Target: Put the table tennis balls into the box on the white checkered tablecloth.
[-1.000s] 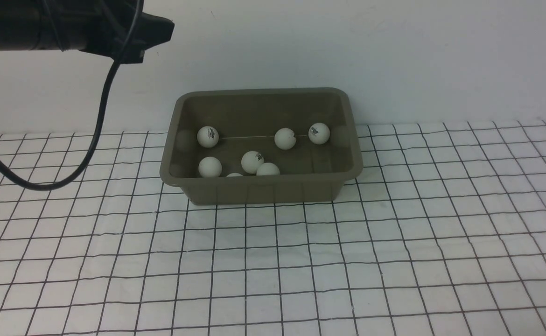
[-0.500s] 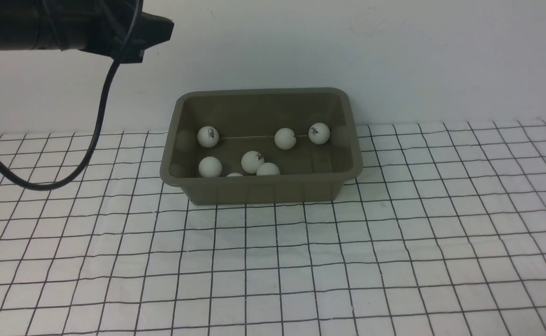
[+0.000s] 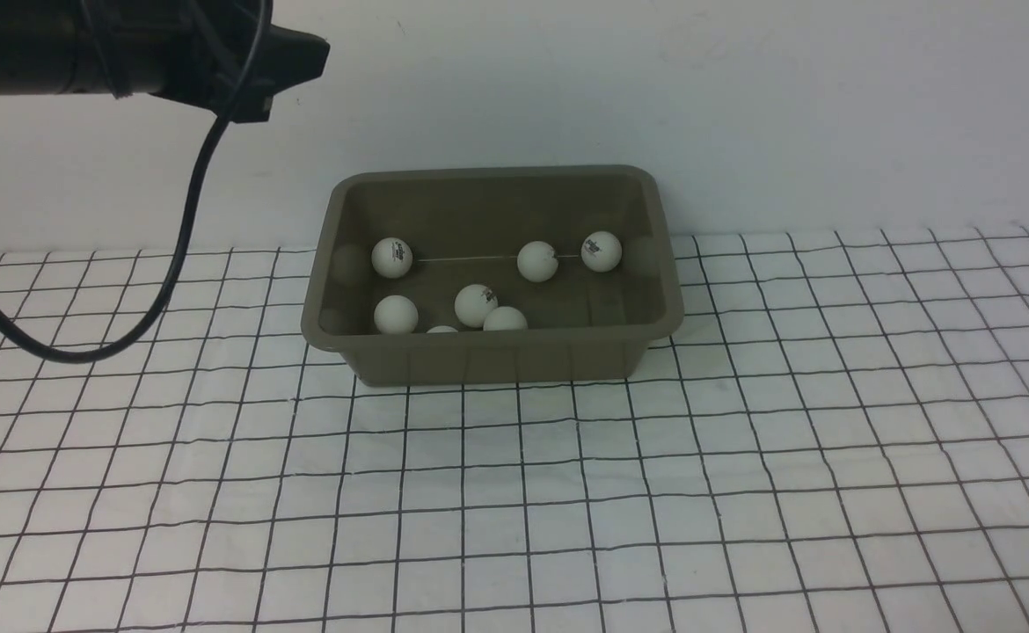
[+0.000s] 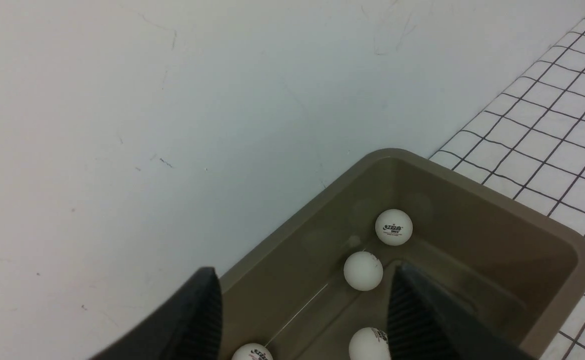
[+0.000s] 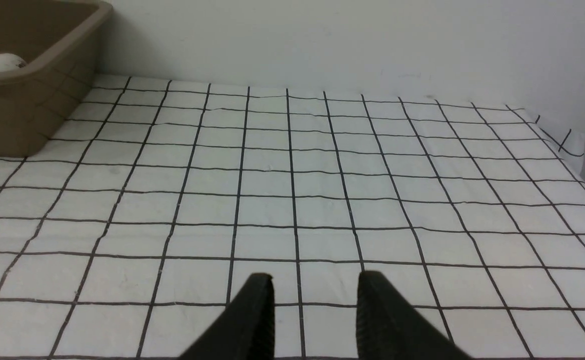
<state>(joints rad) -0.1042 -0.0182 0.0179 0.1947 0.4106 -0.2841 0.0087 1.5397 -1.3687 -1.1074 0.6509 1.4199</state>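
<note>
- A plain white wall [image 3: 743, 105] rises right behind the box [image 3: 492, 356], which sits on the white checkered tablecloth [image 3: 743, 457] at centre frame in the front view, its far rim close to the wall.
- A black cable [image 3: 182, 237] loops down from the left arm [image 3: 127, 48] in the upper left of the frame, well to the left of the box.
- All seven table tennis balls [image 3: 477, 304] lie inside the box; the near wall hides most of one.
- The box is smooth olive-grey plastic with rounded corners, a flared rim and sloping walls; the balls are matte white spheres, some with a small dark logo.
- The cloth is white with thin black grid lines, slightly wrinkled.
- The left claw [image 4: 302, 305] hangs above the box, fingers spread, nothing between them.
- The right claw [image 5: 315, 305] is low over bare cloth at the bottom of its wrist view, empty and about half open, and a gap shows between the fingers.
</note>
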